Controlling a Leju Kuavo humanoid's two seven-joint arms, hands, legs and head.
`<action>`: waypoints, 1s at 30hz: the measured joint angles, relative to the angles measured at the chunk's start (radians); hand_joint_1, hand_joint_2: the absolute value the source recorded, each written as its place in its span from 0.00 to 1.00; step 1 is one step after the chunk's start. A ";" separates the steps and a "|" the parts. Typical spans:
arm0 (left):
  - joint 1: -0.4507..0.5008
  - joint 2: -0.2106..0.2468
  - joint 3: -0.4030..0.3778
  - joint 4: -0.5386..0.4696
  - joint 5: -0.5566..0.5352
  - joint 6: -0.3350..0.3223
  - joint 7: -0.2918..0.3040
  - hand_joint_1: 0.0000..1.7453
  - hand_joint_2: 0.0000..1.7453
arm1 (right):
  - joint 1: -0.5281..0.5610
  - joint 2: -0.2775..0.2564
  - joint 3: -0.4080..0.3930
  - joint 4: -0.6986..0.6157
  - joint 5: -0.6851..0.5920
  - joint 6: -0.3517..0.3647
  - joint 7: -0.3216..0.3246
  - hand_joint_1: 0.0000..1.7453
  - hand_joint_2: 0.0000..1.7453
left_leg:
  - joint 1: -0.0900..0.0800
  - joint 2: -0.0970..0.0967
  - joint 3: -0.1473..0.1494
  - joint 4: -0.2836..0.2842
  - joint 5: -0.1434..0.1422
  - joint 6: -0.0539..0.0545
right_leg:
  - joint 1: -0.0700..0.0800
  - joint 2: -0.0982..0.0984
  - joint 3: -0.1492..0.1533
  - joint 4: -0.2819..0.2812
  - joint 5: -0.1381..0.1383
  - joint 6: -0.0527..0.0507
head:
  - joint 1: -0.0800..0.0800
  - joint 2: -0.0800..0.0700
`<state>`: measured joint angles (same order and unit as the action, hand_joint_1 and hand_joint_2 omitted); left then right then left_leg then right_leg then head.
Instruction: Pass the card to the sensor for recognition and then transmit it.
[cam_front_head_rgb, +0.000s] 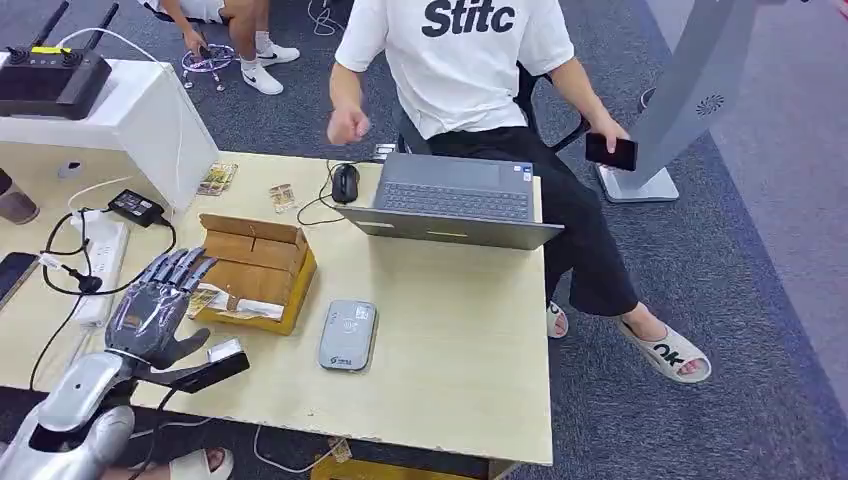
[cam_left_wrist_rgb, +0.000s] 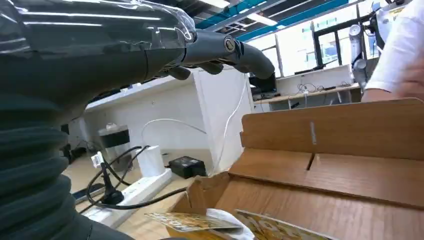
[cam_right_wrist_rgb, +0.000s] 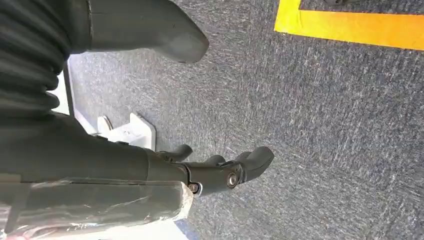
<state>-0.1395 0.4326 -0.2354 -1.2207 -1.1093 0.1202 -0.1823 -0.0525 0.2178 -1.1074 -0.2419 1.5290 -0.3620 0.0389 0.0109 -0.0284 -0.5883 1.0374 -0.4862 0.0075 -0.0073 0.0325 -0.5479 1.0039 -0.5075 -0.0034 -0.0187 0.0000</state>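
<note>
Hovering at the near left of the table (cam_front_head_rgb: 470, 340), the robot's left hand (cam_front_head_rgb: 160, 305) hangs over the edge of a cardboard box (cam_front_head_rgb: 255, 268), fingers stretched out and slightly apart, thumb (cam_front_head_rgb: 205, 372) jutting toward the sensor and holding nothing; the cards (cam_left_wrist_rgb: 192, 221) lie in the box's open tray just beneath the fingertips, with more scraps of paper beside them. To lift one cleanly, the hand would likely need to drop its fingers onto a single top card and pinch its edge against the thumb, keeping clear of the box's raised back flap; the grey sensor (cam_front_head_rgb: 347, 335) sits just right of the box, so the carry looks short. Left of the hand, a power strip (cam_front_head_rgb: 100, 265) and tangled black cables (cam_front_head_rgb: 70, 275) crowd the table edge and could snag the arm; farther along sit a mouse (cam_front_head_rgb: 345, 182) and an open laptop (cam_front_head_rgb: 455, 200), behind which a seated person (cam_front_head_rgb: 470, 60) holds a phone (cam_front_head_rgb: 611, 151). The right hand (cam_right_wrist_rgb: 220, 172) hangs over grey carpet (cam_right_wrist_rgb: 325, 125), fingers loosely curled, apart and gripping nothing.
</note>
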 joint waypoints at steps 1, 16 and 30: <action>-0.004 -0.003 -0.002 0.007 0.000 0.000 -0.003 0.02 1.00 | 0.000 0.000 0.000 0.000 0.000 0.000 0.000 0.00 1.00 | 0.000 0.000 0.000 0.000 0.000 0.000 | 0.000 0.000 0.000 0.000 0.000 0.000 | 0.000 0.000; -0.022 -0.033 -0.014 0.082 0.015 0.000 -0.010 0.04 1.00 | 0.000 0.000 0.017 0.002 0.010 0.002 0.002 0.00 1.00 | 0.000 0.000 0.000 0.000 0.000 0.000 | 0.000 0.000 0.000 0.000 0.000 0.000 | 0.000 0.000; -0.022 -0.039 -0.014 0.096 0.015 0.000 -0.015 0.13 1.00 | 0.000 0.000 0.018 0.002 0.010 0.002 0.002 0.00 1.00 | 0.000 0.000 0.000 0.000 0.000 0.000 | 0.000 0.000 0.000 0.000 0.000 0.000 | 0.000 0.000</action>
<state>-0.1616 0.3933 -0.2499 -1.1246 -1.0948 0.1205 -0.1972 -0.0527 0.2174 -1.0899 -0.2399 1.5389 -0.3601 0.0408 0.0110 -0.0282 -0.5883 1.0374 -0.4862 0.0074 -0.0073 0.0328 -0.5480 1.0039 -0.5075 -0.0035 -0.0183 0.0000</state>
